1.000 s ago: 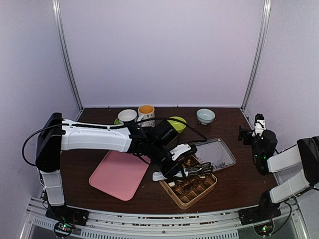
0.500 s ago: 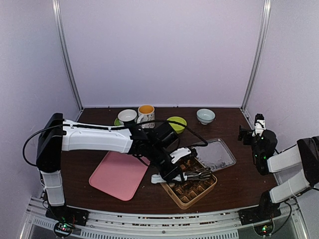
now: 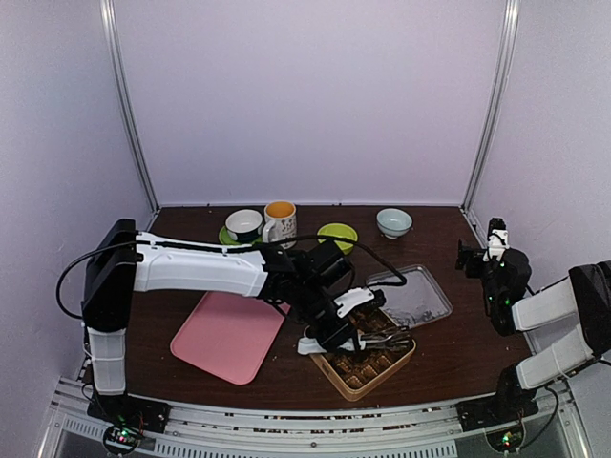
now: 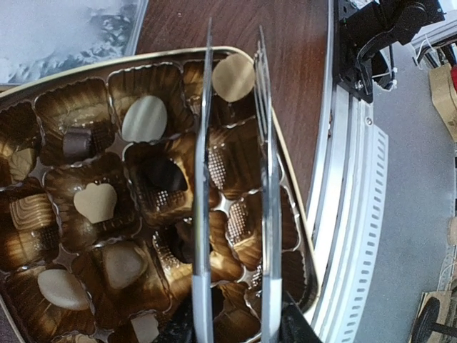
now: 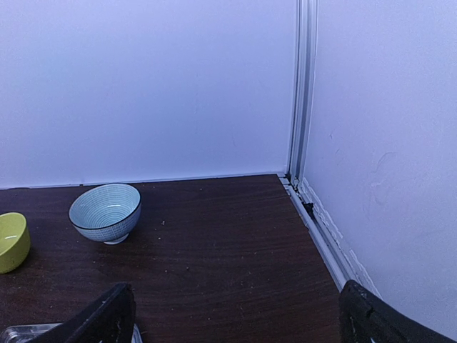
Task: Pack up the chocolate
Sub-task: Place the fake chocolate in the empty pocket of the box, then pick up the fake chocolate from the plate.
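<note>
**Left arm holds tongs over the chocolate box; right arm is folded at the side.**

The left arm stretches low from its base across the bench [image 3: 449,355] with the wrist tipped down. Its pincer [image 3: 336,329] is clamped on metal tongs [image 4: 203,286], whose two blades lie over the gold tray [image 4: 69,107]. The chocolate [image 4: 144,118] sits in the tray's moulded cups as cream, tan and dark pieces. One round tan piece [image 4: 234,77] lies between the tong tips, but I cannot tell if it is pinched. The wrist view cuts off the tray's left and lower corners. The right arm is folded at the bench's right edge, its pincer [image 3: 482,250] raised, wide apart and holding nothing. The print on the silvery lid [image 3: 412,298] is too blurred to read.
</note>
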Action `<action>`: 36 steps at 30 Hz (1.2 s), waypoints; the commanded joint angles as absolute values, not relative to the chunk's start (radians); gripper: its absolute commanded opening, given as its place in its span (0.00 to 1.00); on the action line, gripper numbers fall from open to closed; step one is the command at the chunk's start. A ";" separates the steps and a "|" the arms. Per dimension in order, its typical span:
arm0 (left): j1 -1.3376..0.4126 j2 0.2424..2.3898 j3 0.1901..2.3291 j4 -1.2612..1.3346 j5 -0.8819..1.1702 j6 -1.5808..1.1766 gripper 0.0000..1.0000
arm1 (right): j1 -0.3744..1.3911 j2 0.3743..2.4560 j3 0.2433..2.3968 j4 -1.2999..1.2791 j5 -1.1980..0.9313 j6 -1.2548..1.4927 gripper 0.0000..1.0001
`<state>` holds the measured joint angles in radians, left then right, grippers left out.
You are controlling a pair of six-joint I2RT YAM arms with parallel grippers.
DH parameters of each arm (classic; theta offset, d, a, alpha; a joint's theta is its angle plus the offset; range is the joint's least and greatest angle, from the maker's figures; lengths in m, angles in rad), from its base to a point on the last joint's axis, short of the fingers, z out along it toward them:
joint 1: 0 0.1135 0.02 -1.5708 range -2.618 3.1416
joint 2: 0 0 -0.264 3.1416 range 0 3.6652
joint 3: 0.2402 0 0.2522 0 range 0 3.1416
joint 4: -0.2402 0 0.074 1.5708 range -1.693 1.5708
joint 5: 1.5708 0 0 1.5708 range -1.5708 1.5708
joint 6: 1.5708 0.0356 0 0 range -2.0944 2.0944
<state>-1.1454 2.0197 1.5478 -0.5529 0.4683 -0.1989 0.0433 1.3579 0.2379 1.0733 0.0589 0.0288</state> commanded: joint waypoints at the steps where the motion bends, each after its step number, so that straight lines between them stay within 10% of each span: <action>1: -1.149 2.019 1.586 -0.534 0.470 -0.182 0.35 | 0.040 1.359 0.251 1.088 0.056 0.025 1.00; 36: -1.111 1.591 1.326 -0.526 0.048 -0.289 0.43 | 0.040 1.360 0.250 1.088 0.056 0.026 1.00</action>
